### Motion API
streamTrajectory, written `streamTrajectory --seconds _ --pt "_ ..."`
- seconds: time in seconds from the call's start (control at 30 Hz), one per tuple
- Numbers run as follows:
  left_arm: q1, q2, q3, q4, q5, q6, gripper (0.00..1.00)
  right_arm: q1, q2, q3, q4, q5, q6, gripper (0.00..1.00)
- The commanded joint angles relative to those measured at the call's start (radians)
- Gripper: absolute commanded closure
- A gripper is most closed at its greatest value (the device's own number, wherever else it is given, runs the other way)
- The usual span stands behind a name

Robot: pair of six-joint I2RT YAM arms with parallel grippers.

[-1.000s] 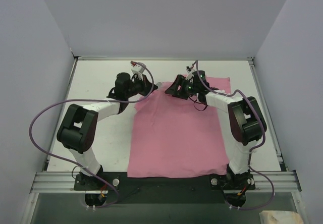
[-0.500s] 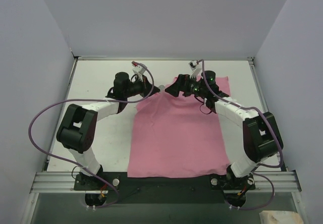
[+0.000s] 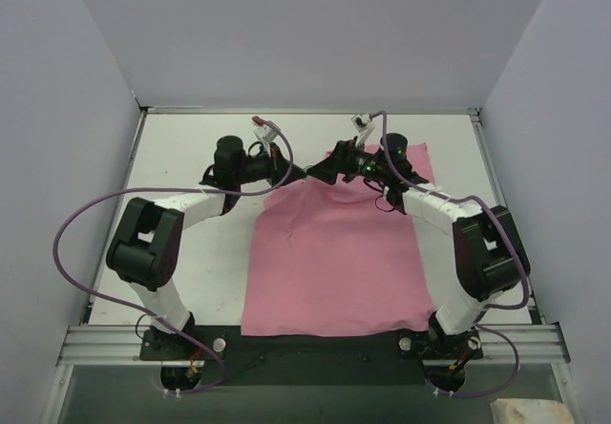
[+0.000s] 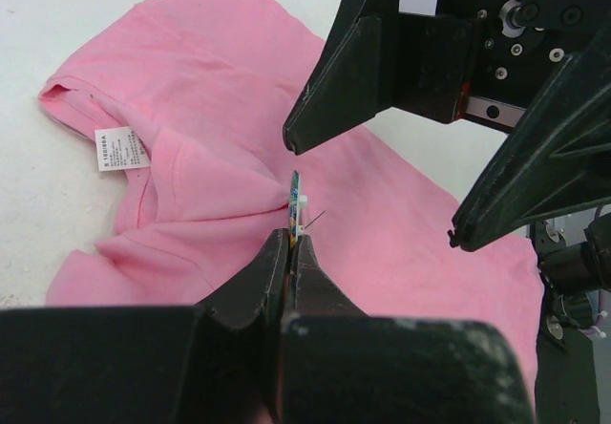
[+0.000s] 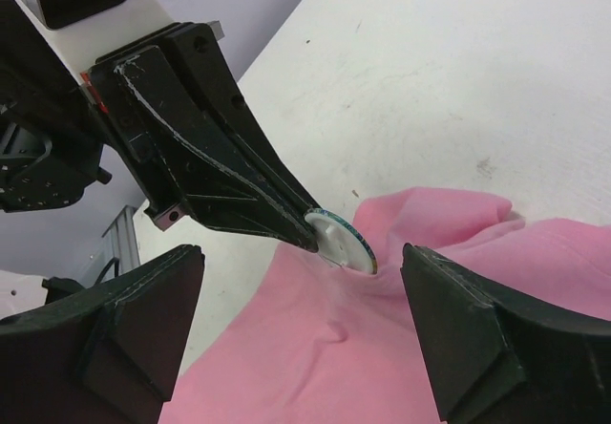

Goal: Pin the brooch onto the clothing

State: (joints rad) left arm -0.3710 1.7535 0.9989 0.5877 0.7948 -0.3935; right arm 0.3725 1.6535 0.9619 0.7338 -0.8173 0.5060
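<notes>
From above: both arms stretched to the far end of the counter [image 3: 181, 147], left pincer [image 3: 291, 168] and right pincer [image 3: 323, 170] almost tip to tip over the collar end of the clothing [image 3: 334, 252], a pink T-shirt laid flat toward the near edge. Too small here to tell what sits between the tips.

From the left wrist: left pincer clamped fully shut on the brooch [image 4: 295, 191], seen edge-on and upright, with a thin pin wire poking out to one side. Raised fold of pink fabric bunched right up against the tips. Neck label [image 4: 119, 147] off to the side on the collar. Impossible to say whether the pin passes through the cloth. Right pincer spread wide just beyond, holding nothing.

From the right wrist: round face of the brooch at the left fingertips, touching the crest of the fabric ridge. Own fingers gaping on either side, empty.

Risks, as a judgement: only a thin edge grip, so likely to twist or slip if the right pincer nudges the disc off-axis. Soft cloth apt to slide or flatten under a push, leaving the pin skating over instead of piercing. Closing on the fold too near the pin could bend it, or knock the two pincers together, close as they stand.
</notes>
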Motion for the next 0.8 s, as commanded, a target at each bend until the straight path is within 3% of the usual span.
streamTrajectory --seconds 0.0,0.03,0.27,0.43,0.77 --pt "0.007 -0.049 0.035 0.077 0.061 -0.018 1.0 -0.009 0.018 0.006 0.153 -0.095 0.031 0.16" --pt "0.007 -0.054 0.035 0.077 0.061 -0.019 1.0 -0.009 0.022 0.005 0.162 -0.101 0.049 0.21" --pt "0.007 -0.075 0.035 0.078 0.078 -0.021 1.0 -0.012 0.025 -0.011 0.196 -0.144 0.074 0.26" --pt "0.007 -0.081 0.035 0.089 0.092 -0.037 1.0 -0.014 0.003 -0.029 0.194 -0.161 0.074 0.4" --pt "0.015 -0.083 0.027 0.15 0.109 -0.084 1.0 -0.012 -0.026 -0.058 0.207 -0.195 0.077 0.48"
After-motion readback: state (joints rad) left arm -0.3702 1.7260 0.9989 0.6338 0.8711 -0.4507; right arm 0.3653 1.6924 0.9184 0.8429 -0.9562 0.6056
